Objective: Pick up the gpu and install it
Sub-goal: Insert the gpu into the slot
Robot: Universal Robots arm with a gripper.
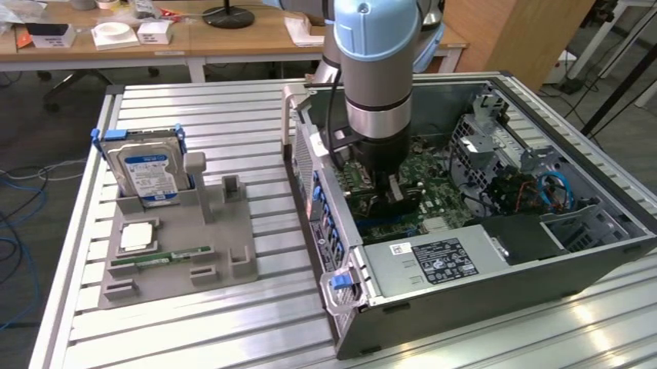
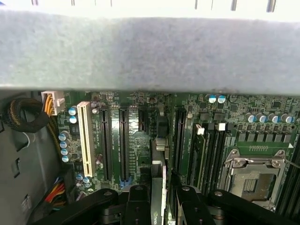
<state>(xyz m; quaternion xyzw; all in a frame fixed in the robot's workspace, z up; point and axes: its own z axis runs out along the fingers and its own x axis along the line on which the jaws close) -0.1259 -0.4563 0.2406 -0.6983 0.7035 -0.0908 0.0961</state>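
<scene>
In the wrist view the gpu (image 2: 158, 180) shows edge-on as a thin green card with a logo near its lower end. My gripper (image 2: 158, 199) is shut on it, one black finger (image 2: 138, 201) on each side. The card stands over the green motherboard (image 2: 140, 105), just right of a short black slot, between it and a long black slot (image 2: 123, 140). Whether its edge touches a slot I cannot tell. In the exterior view my gripper (image 1: 395, 206) reaches straight down into the open computer case (image 1: 344, 254), low over the board.
A white slot (image 2: 85, 136), memory slots (image 2: 211, 150) and the processor socket (image 2: 253, 173) lie around the card. The grey power supply (image 1: 431, 260) fills the case's near end. Outside, a grey fixture (image 1: 175, 265) holds a hard drive (image 1: 149, 165) and a memory stick (image 1: 159, 258).
</scene>
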